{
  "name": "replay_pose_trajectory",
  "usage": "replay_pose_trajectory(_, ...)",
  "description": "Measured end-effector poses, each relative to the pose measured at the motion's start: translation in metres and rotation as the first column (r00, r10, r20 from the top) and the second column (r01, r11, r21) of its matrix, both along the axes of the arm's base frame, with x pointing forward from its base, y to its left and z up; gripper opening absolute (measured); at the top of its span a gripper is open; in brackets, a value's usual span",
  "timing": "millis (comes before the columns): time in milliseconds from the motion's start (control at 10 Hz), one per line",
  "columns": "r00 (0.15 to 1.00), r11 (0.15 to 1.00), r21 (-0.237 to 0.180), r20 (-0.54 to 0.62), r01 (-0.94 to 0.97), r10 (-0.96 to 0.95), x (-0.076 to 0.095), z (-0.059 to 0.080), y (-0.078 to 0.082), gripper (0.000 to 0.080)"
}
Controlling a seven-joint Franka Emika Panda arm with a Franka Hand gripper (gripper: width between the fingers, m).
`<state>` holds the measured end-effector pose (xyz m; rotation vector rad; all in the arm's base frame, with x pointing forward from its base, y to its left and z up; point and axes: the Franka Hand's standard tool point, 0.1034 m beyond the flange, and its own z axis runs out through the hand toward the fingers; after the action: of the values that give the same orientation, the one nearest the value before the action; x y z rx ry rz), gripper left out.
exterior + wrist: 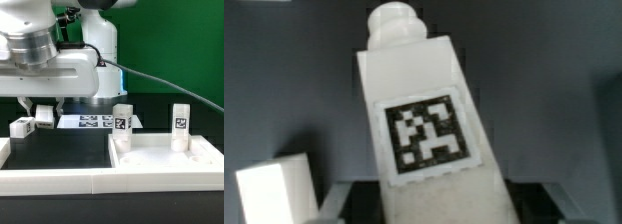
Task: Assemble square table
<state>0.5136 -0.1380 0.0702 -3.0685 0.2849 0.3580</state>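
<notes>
Gripping: we see the claw [45,118] part-way closed on a leg [429,130], one jaw on each side of it.
Leg: in the wrist view it runs lengthwise away from the claw, with its tag facing the camera and its rounded peg end farthest from the fingers. We cannot tell whether it touches the bench [70,150].
Second leg [22,126]: it lies on its side on the bench, just beside the claw on the exterior view's left, tag showing.
Tabletop [160,158]: it rests on the bench toward the exterior view's right, rim up, well apart from the claw.
Upright leg [122,124]: it stands at the tabletop's far corner on the side nearer the claw.
Other upright leg [180,124]: it stands at the far corner on the exterior view's right, tag toward the camera.
Marker board [90,122]: it lies flat on the bench between the claw and the upright leg.
Wall [45,178]: a long white wall runs along the near side of the bench, in front of the claw.
</notes>
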Motion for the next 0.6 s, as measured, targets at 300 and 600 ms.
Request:
replay_pose_trajectory(300, 0.983, 0.998, -0.067, 0.181, 0.021, -0.008, 0.018, 0.008, 0.009, 0.0314)
replay_pose_trajectory(600, 0.932, 0.993, -0.104, 0.363, 0.055, -0.014, 0.064, 0.03, 0.05, 0.0314)
